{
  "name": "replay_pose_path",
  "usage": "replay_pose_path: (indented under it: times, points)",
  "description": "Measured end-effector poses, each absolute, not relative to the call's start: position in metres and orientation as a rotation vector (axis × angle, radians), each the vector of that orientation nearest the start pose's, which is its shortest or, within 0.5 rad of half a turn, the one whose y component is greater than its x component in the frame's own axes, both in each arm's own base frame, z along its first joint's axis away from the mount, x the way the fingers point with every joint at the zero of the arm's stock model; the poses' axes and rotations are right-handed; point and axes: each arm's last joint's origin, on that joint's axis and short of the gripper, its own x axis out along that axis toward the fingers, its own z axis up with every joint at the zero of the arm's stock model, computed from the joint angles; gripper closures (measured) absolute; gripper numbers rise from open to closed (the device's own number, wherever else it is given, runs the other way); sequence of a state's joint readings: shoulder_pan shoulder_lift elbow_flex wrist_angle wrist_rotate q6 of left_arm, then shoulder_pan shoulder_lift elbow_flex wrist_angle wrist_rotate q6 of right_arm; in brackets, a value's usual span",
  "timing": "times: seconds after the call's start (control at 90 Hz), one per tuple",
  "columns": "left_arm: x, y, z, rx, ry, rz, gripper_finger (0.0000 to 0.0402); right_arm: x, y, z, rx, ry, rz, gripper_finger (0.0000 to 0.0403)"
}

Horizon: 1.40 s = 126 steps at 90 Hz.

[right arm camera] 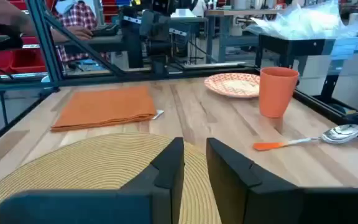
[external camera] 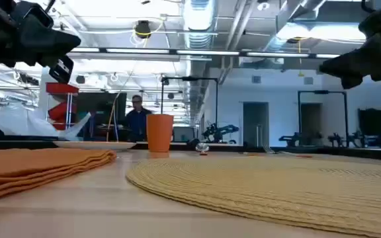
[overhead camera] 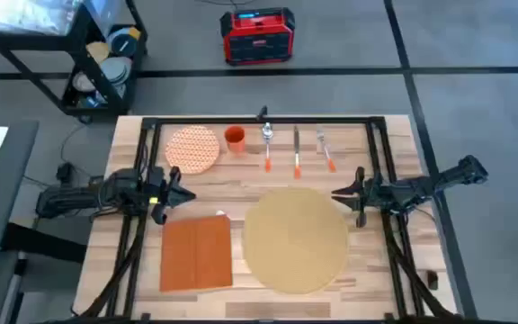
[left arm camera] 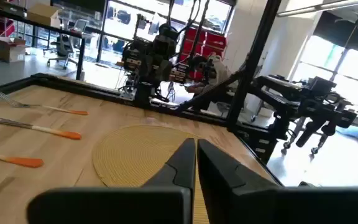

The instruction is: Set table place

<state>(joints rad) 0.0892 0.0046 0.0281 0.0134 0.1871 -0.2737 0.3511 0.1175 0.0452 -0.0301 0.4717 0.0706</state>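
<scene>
Two grippers, left [overhead camera: 180,194] and right [overhead camera: 340,192], hover empty with fingers nearly together beside the placemat [overhead camera: 295,239], which lies flat by the table's [overhead camera: 241,171] near edge: probably light, floppy, best pinched at its rim.
</scene>
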Motion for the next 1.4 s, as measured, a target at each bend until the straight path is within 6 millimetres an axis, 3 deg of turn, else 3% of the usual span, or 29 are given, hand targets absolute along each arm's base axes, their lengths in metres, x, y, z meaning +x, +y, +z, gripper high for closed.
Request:
replay_pose_path:
  times: [0.978,1.4]
  points:
    - [0.0958,0.0031,0.1741,-0.269,-0.024,-0.102,0.0402,0.098,0.0219,0.167,0.03,0.09,-0.124,0.0344]
    - [0.096,0.0054,0.1768,-0.376,-0.072,-0.036,0.0402,0.0982,0.0209,0.1674,-0.023,0.089,-0.135,0.0344]
